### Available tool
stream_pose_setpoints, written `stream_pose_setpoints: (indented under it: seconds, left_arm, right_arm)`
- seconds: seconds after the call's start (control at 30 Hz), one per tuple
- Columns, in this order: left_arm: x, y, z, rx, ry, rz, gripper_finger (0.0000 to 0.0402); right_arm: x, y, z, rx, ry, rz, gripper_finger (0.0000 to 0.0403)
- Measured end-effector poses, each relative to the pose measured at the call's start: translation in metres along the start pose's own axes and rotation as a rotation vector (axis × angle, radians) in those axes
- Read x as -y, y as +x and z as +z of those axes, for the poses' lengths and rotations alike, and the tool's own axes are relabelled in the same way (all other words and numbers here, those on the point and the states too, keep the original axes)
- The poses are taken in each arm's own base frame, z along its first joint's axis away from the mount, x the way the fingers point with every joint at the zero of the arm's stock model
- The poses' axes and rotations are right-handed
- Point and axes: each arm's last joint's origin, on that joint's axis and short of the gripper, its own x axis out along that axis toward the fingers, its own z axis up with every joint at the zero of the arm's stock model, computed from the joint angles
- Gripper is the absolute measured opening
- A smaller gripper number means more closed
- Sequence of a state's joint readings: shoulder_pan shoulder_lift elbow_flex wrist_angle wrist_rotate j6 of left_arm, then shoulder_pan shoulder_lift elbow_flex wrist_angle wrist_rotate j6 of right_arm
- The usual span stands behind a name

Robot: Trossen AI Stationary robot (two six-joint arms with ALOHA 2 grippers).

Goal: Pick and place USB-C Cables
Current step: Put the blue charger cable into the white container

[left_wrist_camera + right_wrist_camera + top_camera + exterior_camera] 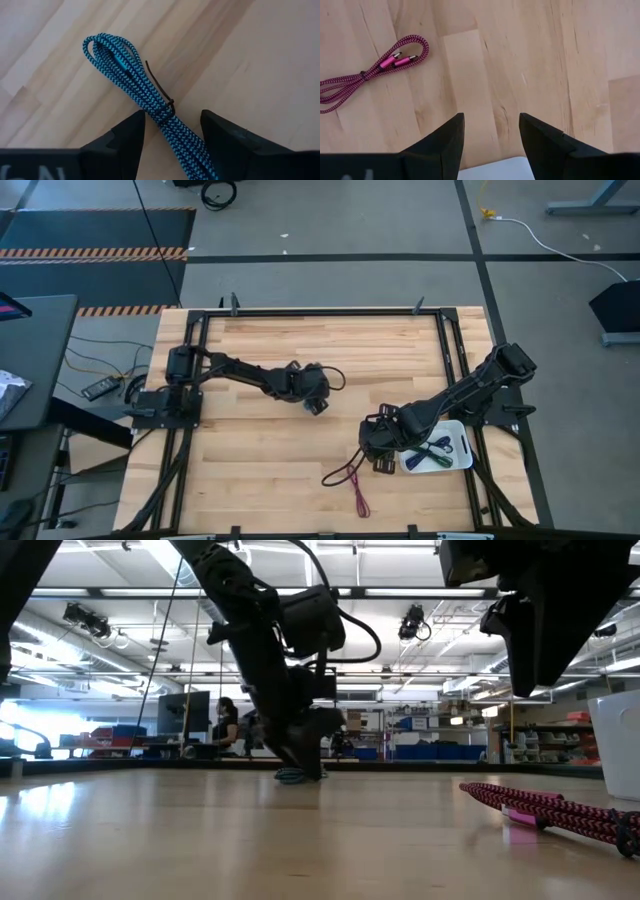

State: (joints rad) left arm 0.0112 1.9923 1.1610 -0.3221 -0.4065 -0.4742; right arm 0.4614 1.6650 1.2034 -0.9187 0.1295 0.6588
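Currently the left pincer point(318, 404) is lowered near the middle of the wooden table point(300, 340). Its two fingers point(125, 137) are spread apart, one on each side of the blue cable point(145, 100). This cable is a braided bundle in blue and black, folded into a loop and bound with a thin dark tie. It lies flat on the table, and its tail passes between the open fingers. Contact between fingers and cable cannot be confirmed. In the low view the cable shows as a small blue patch at the foot of the left pincer point(300, 765).

The right pincer point(383, 463) is positioned near the front right of the table, at the edge of the white tray point(463, 460). Its fingers point(445, 137) are also apart and hold nothing; bare wood shows between them.

The maroon cable point(350, 478) lies folded on the table, just beside the right pincer. Its two plugs rest inside its looped end point(402, 57). The white tray contains a green cable point(430, 456) and a dark blue cable point(442, 444), lying across each other.
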Motion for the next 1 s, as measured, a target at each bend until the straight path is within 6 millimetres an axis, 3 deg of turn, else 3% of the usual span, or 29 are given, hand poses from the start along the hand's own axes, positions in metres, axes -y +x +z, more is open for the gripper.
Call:
stream_pose_setpoints:
  seconds: [0.2, 0.53, 0.7, 1.0]
  left_arm:
    - [0.007, -0.004, -0.005, 0.000, 0.116, -0.003, 0.0170]
    - [0.024, -0.015, -0.012, 0.022, 0.267, -0.043, 0.0027]
    - [0.035, -0.038, -0.014, 0.058, 0.298, -0.121, 0.0029]
    - [0.055, -0.100, -0.014, 0.255, 0.327, -0.149, 0.0030]
  right_arm:
    - [0.000, 0.000, 0.000, 0.002, -0.005, 0.001, 0.0195]
    - [0.003, 0.000, 0.002, 0.068, -0.060, -0.091, 0.0195]
    - [0.005, -0.001, 0.004, 0.118, -0.109, -0.178, 0.0195]
    - [0.005, -0.003, 0.014, 0.318, -0.126, -0.329, 0.0195]
